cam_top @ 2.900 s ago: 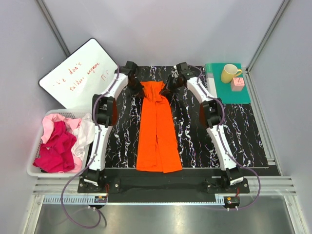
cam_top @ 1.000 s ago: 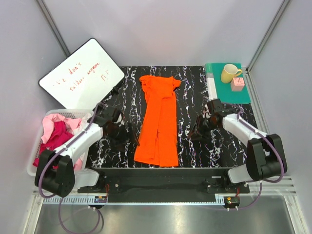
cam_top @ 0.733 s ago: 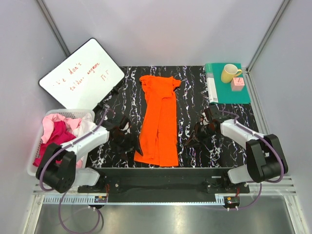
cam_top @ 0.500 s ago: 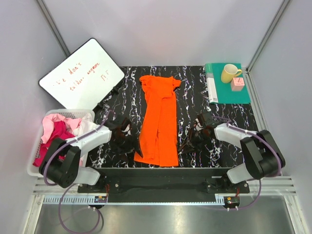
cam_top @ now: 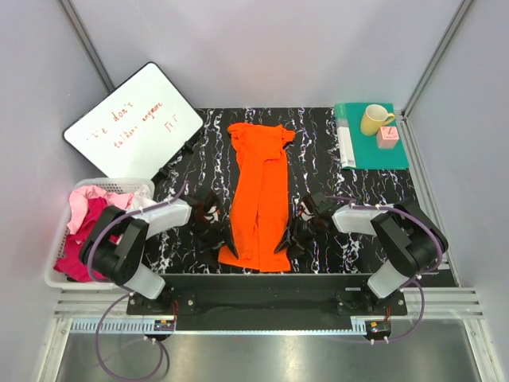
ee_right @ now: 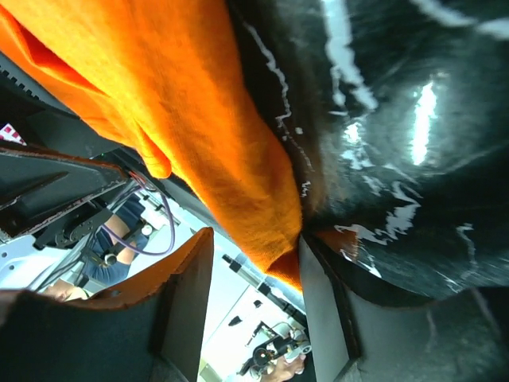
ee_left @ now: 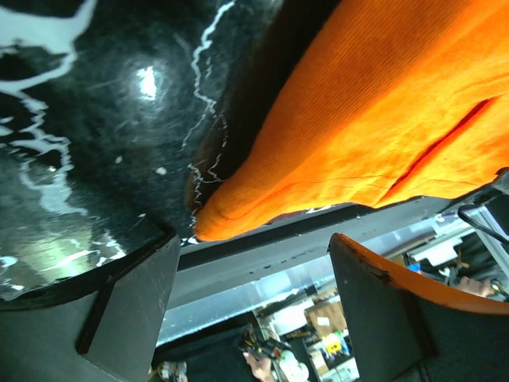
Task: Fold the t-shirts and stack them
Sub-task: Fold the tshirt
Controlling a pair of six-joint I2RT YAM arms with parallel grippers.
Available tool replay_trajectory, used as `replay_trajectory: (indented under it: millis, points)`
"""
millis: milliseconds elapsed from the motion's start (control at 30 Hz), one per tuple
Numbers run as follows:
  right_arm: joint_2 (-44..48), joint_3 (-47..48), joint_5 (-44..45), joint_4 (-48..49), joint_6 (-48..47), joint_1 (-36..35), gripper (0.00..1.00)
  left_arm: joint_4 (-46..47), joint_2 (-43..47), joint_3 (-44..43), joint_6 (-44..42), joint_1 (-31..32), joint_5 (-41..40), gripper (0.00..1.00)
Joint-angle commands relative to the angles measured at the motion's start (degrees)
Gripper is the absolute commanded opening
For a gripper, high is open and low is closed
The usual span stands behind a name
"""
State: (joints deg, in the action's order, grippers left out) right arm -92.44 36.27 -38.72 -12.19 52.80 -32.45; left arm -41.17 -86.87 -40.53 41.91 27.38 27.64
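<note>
An orange t-shirt [cam_top: 258,191], folded into a long strip, lies down the middle of the black marbled mat [cam_top: 358,191]. My left gripper [cam_top: 223,239] sits low at its near left corner, open; in the left wrist view that orange corner [ee_left: 215,223] lies just ahead of the gripper [ee_left: 254,306], outside the jaws. My right gripper [cam_top: 286,241] is at the near right corner, open, and the orange hem [ee_right: 274,239] hangs between its fingers [ee_right: 187,294], touching the right-hand one. More t-shirts [cam_top: 91,231], magenta and pale pink, are crumpled in the basket.
A white basket [cam_top: 56,277] stands at the left edge. A whiteboard [cam_top: 131,119] lies at the back left. At the back right a green folder [cam_top: 374,151] carries a yellow mug [cam_top: 374,119] and a small pink cube [cam_top: 388,137].
Both grippers have moved along the mat to the orange shirt's near corners. The right jaws have opened wider. The shirt has not moved in the last second.
</note>
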Motion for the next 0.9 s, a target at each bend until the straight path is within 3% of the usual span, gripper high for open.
replay_trajectory:
  millis: [0, 233, 600, 700, 733, 767, 800, 867]
  points:
    - [-0.20, -1.73, 0.05, 1.55, 1.69, -1.39, 0.55, 6.62, -4.18, 0.28, -2.18, 0.22, -4.61, 0.82]
    - [2.09, -1.55, 0.48, -6.61, -0.40, -1.39, 0.58, 8.21, -8.92, -1.04, -2.53, 0.22, -5.40, 0.70]
    - [1.57, -5.25, 0.93, -7.77, -2.87, -1.57, 0.57, 8.74, -10.25, -0.69, -3.33, 0.22, -6.37, 0.27]
    - [0.69, -3.84, -0.48, -7.77, -4.10, -1.65, 0.37, 8.65, -9.90, -0.69, -3.42, 0.22, -6.63, 0.12]
    - [0.51, -3.32, -1.09, -7.68, -4.45, -1.65, 0.16, 8.56, -9.64, -0.69, -3.33, 0.31, -6.81, 0.08]
    - [0.25, -2.36, -1.27, -7.68, -4.63, -1.65, 0.09, 8.47, -9.20, -0.77, -3.24, 0.22, -7.07, 0.00]
    - [0.16, -1.91, -1.36, -7.68, -4.89, -1.57, 0.03, 8.12, -8.41, -0.77, -3.24, 0.22, -7.33, 0.00]
    - [-0.02, -0.68, -1.71, -7.68, -5.25, -1.65, 0.00, 6.90, -7.27, -1.47, -3.24, 0.22, -8.30, 0.00]
